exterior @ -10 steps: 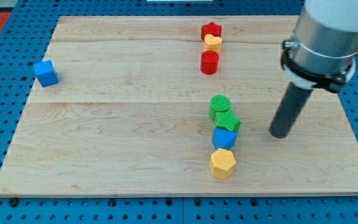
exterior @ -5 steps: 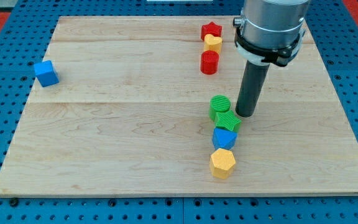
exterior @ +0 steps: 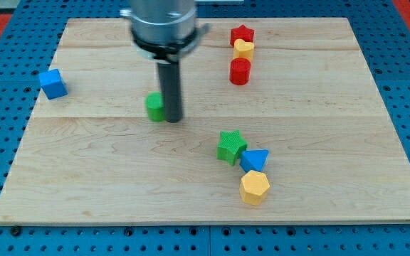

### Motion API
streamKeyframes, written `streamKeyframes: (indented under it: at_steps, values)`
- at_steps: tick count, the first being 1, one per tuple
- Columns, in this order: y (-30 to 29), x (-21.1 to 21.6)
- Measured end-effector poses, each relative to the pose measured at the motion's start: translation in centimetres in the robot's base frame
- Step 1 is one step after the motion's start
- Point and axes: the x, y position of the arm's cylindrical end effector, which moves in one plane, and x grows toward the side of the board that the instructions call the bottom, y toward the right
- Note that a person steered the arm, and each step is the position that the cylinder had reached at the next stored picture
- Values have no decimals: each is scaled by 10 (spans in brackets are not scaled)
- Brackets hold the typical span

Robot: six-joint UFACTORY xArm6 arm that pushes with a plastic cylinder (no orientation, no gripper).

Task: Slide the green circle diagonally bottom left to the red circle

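Note:
The green circle [exterior: 154, 107] sits left of the board's middle, partly hidden behind my rod. My tip [exterior: 172, 119] rests on the board, touching the green circle's right side. The red circle [exterior: 240, 71] stands up and to the right of them, well apart, near the view's top. The green circle lies down-left of the red circle.
A yellow block [exterior: 244, 49] and a red star [exterior: 242, 33] stand just above the red circle. A green star [exterior: 230, 146], a blue triangle [exterior: 254, 159] and a yellow hexagon [exterior: 254, 188] cluster at lower right. A blue cube [exterior: 52, 83] sits at the board's left edge [exterior: 37, 107].
My tip swept from right of the green circle far to the left, pushing the green circle left and slightly up. The green star shifted left and the blue triangle moved slightly.

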Motion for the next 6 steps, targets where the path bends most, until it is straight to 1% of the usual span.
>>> streamKeyframes:
  at_steps: [1,2,3,4,5,6]
  values:
    - [20,-1]
    - [63,-1]
    - [70,-7]
    - [3,-27]
    - [-93,-28]
    - [-42,-11]
